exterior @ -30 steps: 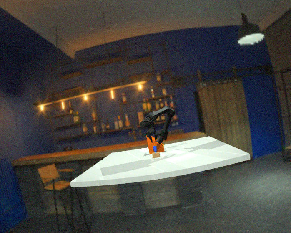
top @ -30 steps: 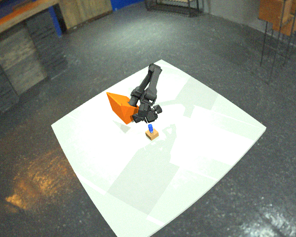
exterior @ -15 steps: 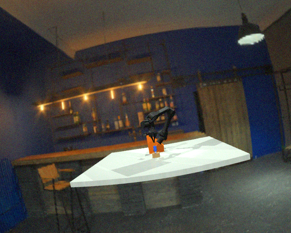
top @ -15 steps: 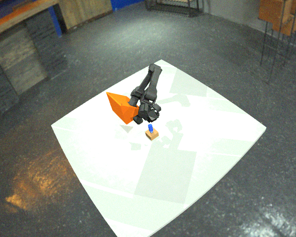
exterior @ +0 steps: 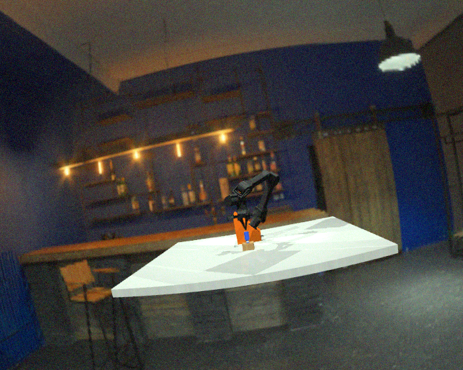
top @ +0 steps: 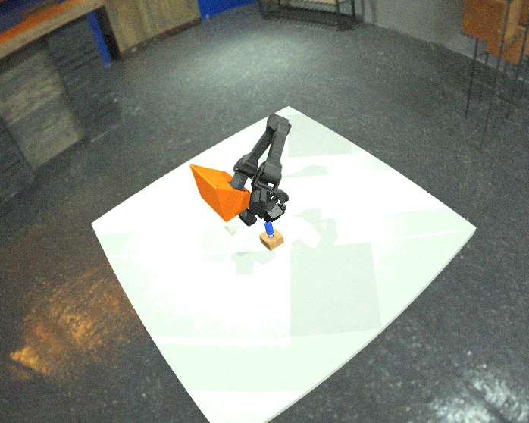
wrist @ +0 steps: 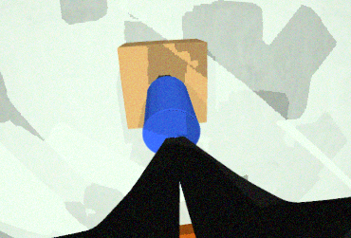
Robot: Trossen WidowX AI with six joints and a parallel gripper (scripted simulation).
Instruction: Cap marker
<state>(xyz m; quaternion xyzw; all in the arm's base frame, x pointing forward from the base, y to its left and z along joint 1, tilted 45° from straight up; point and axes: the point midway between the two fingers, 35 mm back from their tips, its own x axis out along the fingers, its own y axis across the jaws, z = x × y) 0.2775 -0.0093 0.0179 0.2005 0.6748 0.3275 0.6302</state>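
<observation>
Standing upright in the tan holder block [wrist: 163,79] near the middle of the white table [top: 337,291], the blue cap [wrist: 170,117] is sitting on the marker. The gripper [wrist: 179,148] is hovering just above the cap's top with its fingers pressed together, pinching nothing. An orange wedge-shaped block [top: 219,191] is lying just behind the arm [top: 269,150].

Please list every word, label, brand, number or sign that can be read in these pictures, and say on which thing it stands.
None can be read.
Cap, block, orange base, end effector: plain surfaces, no print.
Table: only pale squares and shadows, no signs.
Bottles on the far shelves: any labels are too small and blurred to read.
</observation>
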